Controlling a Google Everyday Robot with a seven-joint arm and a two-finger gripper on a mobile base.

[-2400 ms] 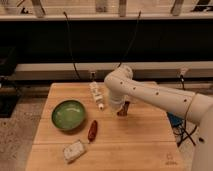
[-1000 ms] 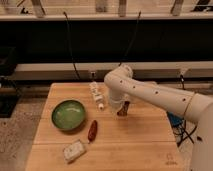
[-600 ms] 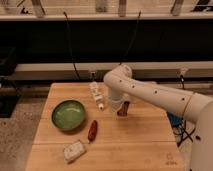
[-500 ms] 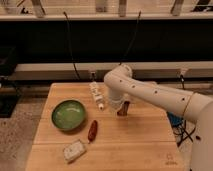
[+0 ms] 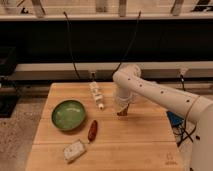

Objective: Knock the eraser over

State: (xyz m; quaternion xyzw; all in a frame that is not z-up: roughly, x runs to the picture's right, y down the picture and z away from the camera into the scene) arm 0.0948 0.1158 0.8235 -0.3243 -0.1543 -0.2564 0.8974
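Observation:
The eraser (image 5: 123, 112) is a small dark brown block on the wooden table (image 5: 145, 145), right of centre; only its lower part shows and I cannot tell if it is upright. My gripper (image 5: 121, 104) hangs from the white arm (image 5: 160, 95) directly above the eraser and appears to touch or cover its top. The arm reaches in from the right side.
A green bowl (image 5: 68, 114) sits at the table's left. A red pepper-like item (image 5: 92, 130) lies in front of it, and a whitish flat block (image 5: 74, 150) near the front left edge. A white bottle (image 5: 96, 95) lies left of the gripper.

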